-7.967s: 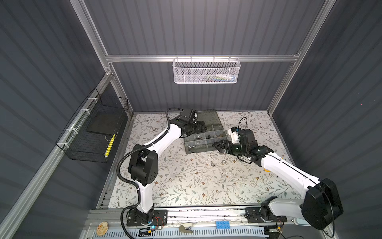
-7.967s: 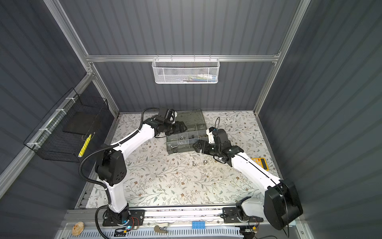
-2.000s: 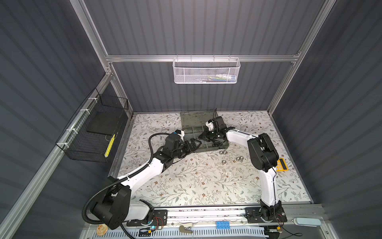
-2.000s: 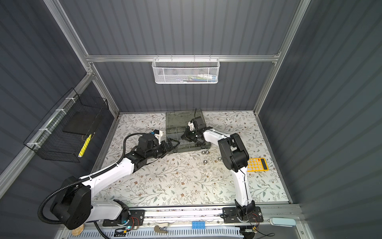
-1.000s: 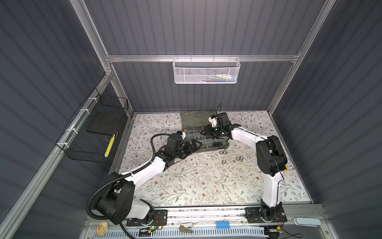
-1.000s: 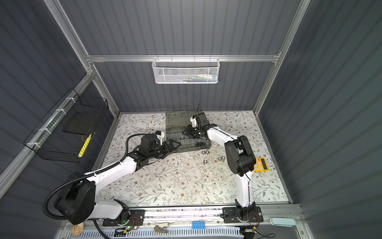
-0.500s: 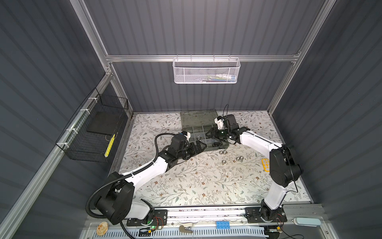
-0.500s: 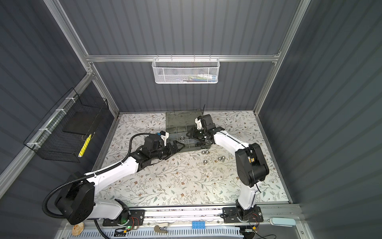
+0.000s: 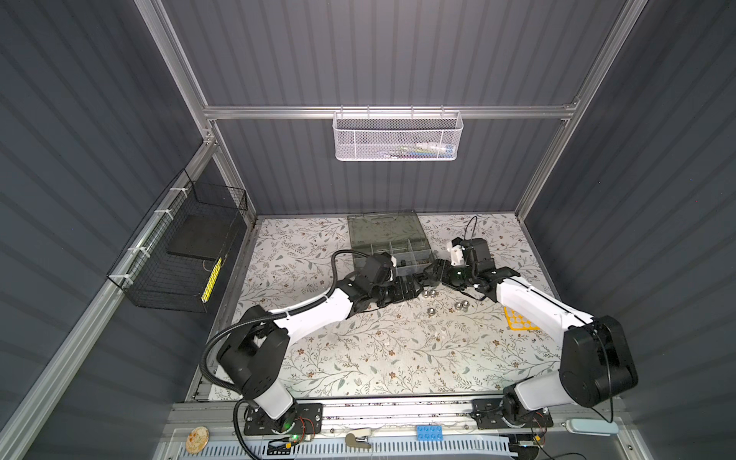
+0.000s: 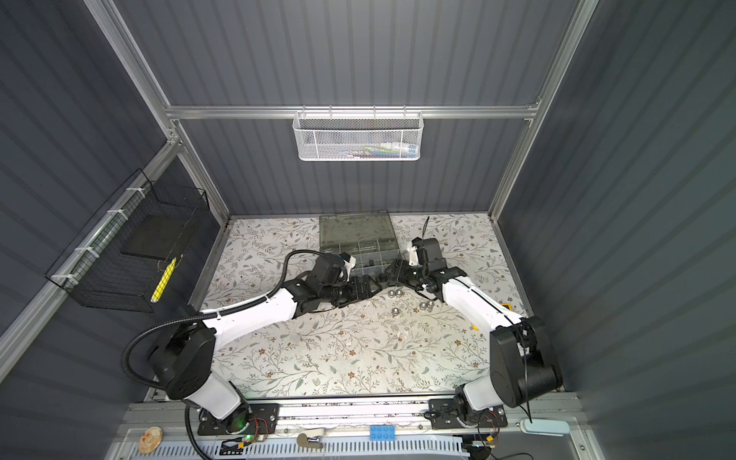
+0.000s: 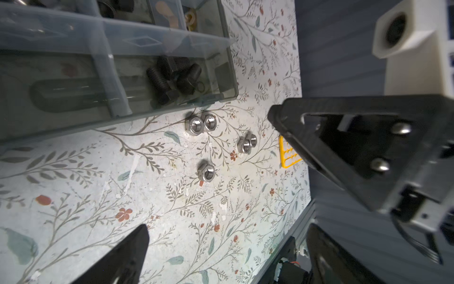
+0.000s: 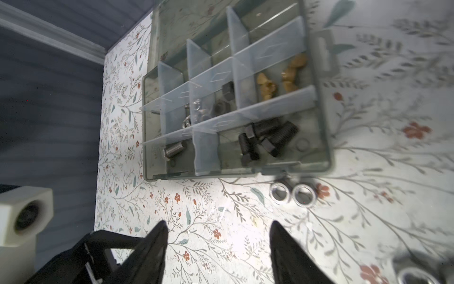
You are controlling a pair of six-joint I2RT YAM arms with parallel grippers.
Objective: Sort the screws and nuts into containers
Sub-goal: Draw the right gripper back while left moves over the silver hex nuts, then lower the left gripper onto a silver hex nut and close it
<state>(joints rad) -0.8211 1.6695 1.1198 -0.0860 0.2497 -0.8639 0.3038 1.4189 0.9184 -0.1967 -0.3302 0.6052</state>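
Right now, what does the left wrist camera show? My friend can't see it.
Five silver nuts lie loose on the flowery table, beside a grey-green organiser case. Black bolts sit in its corner compartment, and the left hand is open.

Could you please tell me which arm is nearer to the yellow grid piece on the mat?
Right. The right arm runs its white forearm alongside the yellow grid piece, hiding its edge; the left arm lies well away across the mat.
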